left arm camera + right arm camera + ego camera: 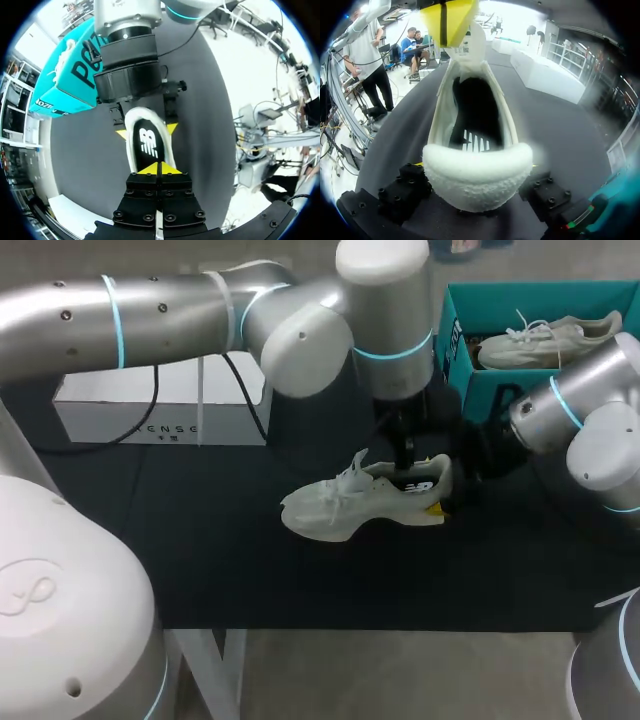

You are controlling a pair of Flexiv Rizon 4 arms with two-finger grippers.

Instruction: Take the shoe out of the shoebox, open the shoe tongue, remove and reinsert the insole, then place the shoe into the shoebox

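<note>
A white sneaker (345, 502) lies on the black mat, toe toward my left side. My right gripper (440, 502) holds it by the heel: in the left wrist view its yellow fingertips (121, 134) press the heel from both sides. In the right wrist view the padded heel collar (477, 170) fills the space between the fingers, and the dark insole (470, 120) lies inside. My left gripper (160, 169) comes down from above, shut, with its tips over the shoe's opening, clear of the raised tongue (470, 45). It does not pinch the tongue. The teal shoebox (470, 390) stands at the back right.
A second pale shoe (545, 340) lies inside the shoebox. A long white box (150, 410) sits at the back left with a black cable (150, 420) draped over it. Bare black mat (250, 570) stretches in front of the sneaker.
</note>
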